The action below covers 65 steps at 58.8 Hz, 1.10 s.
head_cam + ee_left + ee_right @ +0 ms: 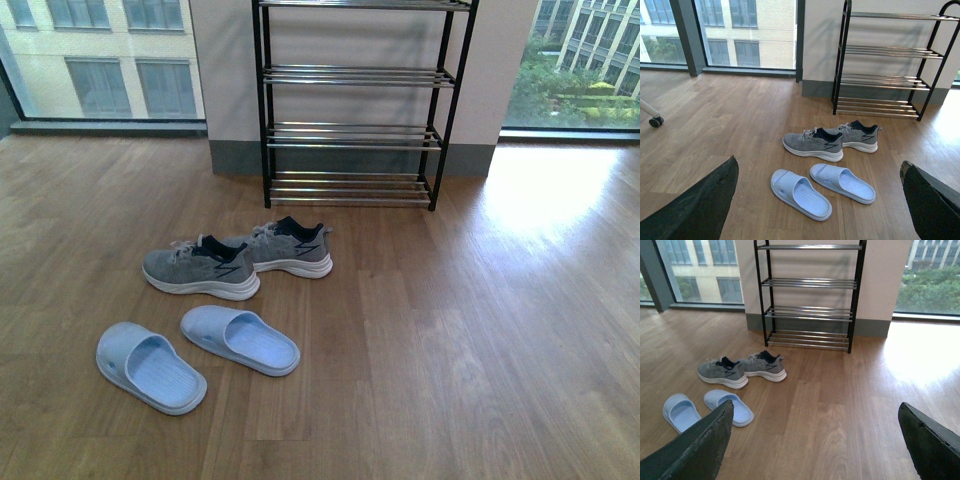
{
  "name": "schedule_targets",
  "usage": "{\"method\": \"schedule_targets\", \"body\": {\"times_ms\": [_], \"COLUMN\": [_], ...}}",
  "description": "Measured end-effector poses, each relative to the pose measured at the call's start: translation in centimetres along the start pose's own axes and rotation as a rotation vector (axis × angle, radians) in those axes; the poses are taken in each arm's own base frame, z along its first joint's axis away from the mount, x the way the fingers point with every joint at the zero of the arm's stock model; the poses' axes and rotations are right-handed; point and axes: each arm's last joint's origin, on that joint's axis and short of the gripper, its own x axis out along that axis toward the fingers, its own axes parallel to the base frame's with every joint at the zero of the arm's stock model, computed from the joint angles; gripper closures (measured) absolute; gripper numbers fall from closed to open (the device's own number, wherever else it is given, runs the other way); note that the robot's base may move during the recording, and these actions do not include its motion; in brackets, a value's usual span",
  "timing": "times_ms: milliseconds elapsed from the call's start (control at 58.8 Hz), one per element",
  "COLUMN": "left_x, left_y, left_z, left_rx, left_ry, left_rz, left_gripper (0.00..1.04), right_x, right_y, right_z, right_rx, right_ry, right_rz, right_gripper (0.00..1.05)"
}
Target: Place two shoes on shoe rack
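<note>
The jaws of the left gripper (819,164) are wide open and hold nothing. The jaws of the right gripper (816,405) are the same. One grey shoe (200,270) and the other grey shoe (292,248) sit close together on the wood floor (480,330), near the shoe rack (350,135). Two blue slippers (240,340) lie just beside them.

A pair of pale blue slides (240,340) lies side by side on the wooden floor (480,330), with tall windows (100,60) and a pale wall (225,70) beyond, and a small black caster (656,121) well apart.
</note>
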Motion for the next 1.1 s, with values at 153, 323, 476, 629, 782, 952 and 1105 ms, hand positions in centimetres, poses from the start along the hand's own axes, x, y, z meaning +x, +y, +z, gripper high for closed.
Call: {"method": "schedule_targets", "body": {"times_ms": [153, 323, 476, 629, 782, 952, 1105], "left_x": [0.0, 0.0, 0.0, 0.0, 0.0, 0.0, 0.0], "left_y": [0.0, 0.01, 0.01, 0.0, 0.0, 0.0, 0.0], "left_z": [0.0, 0.0, 0.0, -0.02, -0.02, 0.0, 0.0], "left_rx": [0.0, 0.0, 0.0, 0.0, 0.0, 0.0, 0.0], "left_ry": [0.0, 0.0, 0.0, 0.001, 0.001, 0.0, 0.0], "left_rz": [0.0, 0.003, 0.003, -0.001, -0.001, -0.001, -0.001], "left_gripper": [0.09, 0.09, 0.09, 0.09, 0.09, 0.09, 0.09], "right_x": [0.0, 0.0, 0.0, 0.0, 0.0, 0.0, 0.0], "right_y": [0.0, 0.01, 0.01, -0.01, -0.01, -0.01, 0.0], "right_z": [0.0, 0.0, 0.0, 0.0, 0.0, 0.0, 0.0], "right_rx": [0.0, 0.0, 0.0, 0.0, 0.0, 0.0, 0.0], "right_ry": [0.0, 0.0, 0.0, 0.0, 0.0, 0.0, 0.0], "right_rz": [0.0, 0.004, 0.004, -0.002, -0.003, -0.003, -0.002], "right_gripper": [0.09, 0.09, 0.09, 0.09, 0.09, 0.09, 0.09]}}
